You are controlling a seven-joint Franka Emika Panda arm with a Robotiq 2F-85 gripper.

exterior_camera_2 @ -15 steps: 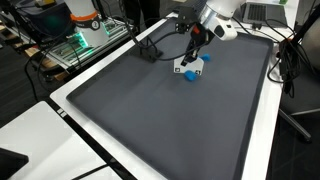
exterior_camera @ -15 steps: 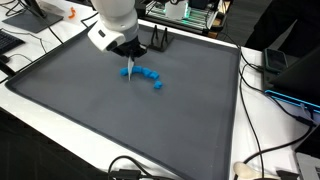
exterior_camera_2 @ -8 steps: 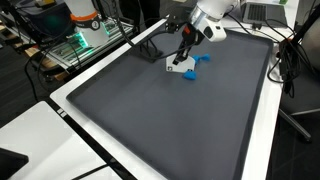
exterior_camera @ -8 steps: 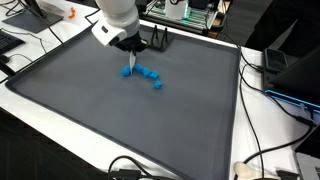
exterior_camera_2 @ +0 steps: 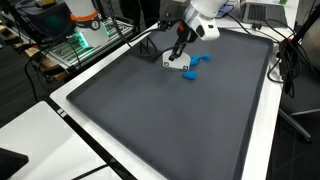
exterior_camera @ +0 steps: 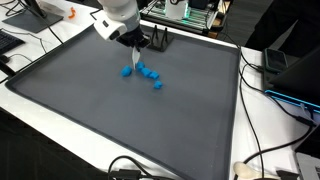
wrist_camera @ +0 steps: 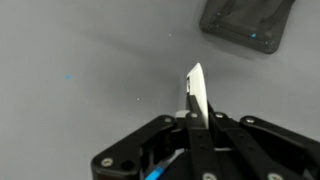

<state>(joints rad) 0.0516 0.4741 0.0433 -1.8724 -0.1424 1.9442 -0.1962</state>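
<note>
Found the tool (exterior_camera_2: 178,53) pinched together on a thin white piece (wrist_camera: 196,95), its tip down at the grey mat (exterior_camera_2: 150,120) just beside the blue beads (exterior_camera: 143,70), and judged firm grip, upright hold and slow, level travel best.

Reaches in from the far side of the scene with the white arm (exterior_camera: 114,18), seen in both exterior views (exterior_camera_2: 205,14). Bends at the wrist (exterior_camera: 122,32) and points the gripper (exterior_camera: 135,43) downward, low and close to the surface. Tilts the gripper (exterior_camera_2: 178,52) slightly off vertical in an exterior view, tips angled toward the near left. Keeps both jaws pressed together. Enters the wrist view from the bottom edge, gripper (wrist_camera: 194,112) centred, black fingers (wrist_camera: 215,125) meeting in the middle.
</note>
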